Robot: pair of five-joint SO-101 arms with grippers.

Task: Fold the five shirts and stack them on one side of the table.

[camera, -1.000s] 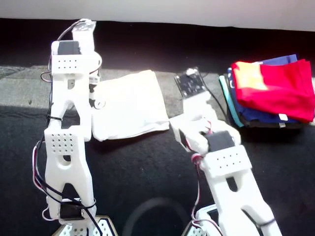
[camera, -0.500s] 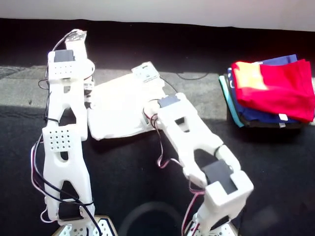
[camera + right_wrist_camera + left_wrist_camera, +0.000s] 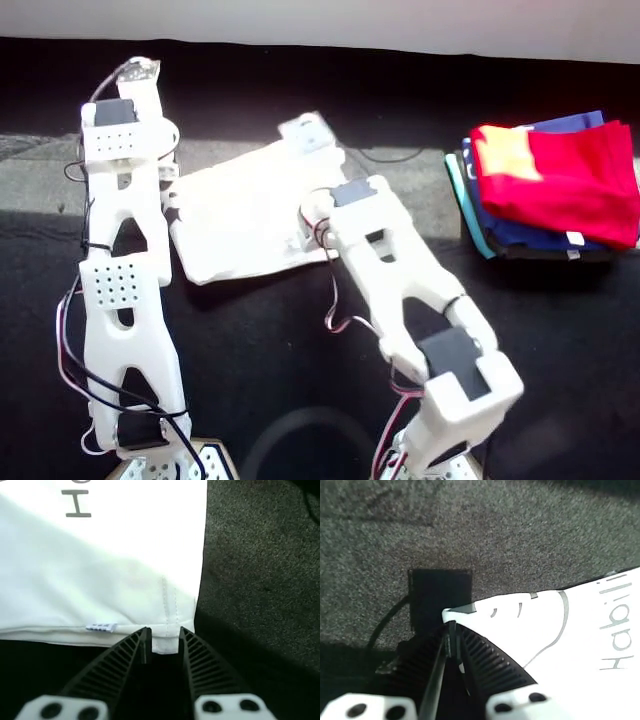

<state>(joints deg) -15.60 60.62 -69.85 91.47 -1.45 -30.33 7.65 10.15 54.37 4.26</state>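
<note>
The left gripper's [image 3: 452, 641] fingers [image 3: 487, 656] are pressed together on a corner of the white shirt [image 3: 570, 645], with the thin edge of the cloth caught between the ribbed pads. From that corner the shirt spreads away flat, grey lettering showing on it. The right gripper's [image 3: 163, 641] fingers [image 3: 127, 655] stand a narrow gap apart, with the shirt's stitched hem lying between their tips. They may just touch the cloth, but the grip is not plain.

From above, the white shirt lies spread and slightly skewed on the dark table [image 3: 290, 340]. The left arm [image 3: 120, 250] stands along one side edge of the shirt, and the right arm [image 3: 400, 280] stretches across its opposite side. Well apart from the white shirt, beyond the right arm, sits a stack of folded shirts [image 3: 550, 190], a red one on top and blue beneath it.
</note>
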